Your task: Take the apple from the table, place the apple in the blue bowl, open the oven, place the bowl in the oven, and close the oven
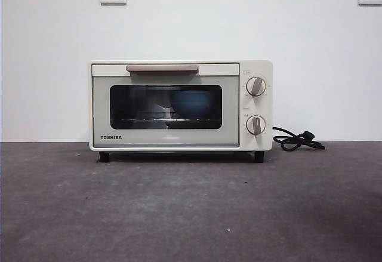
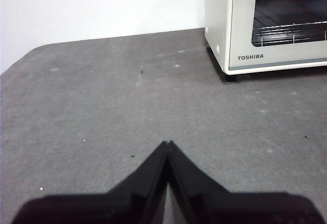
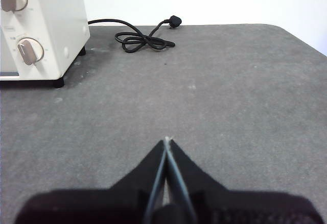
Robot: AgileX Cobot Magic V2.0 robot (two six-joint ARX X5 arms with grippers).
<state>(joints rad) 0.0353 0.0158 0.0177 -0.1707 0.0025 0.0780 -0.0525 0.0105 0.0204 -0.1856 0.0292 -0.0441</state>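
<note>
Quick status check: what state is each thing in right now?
oven: door shut
bowl: inside the oven, on the rack
apple: not visible
cord: coiled on the table, unplugged
left gripper: shut, empty
right gripper: shut, empty

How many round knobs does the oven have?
2. Both sit on the oven's panel beside the glass door: the upper knob and the lower knob directly below it. None seem hidden.
</note>
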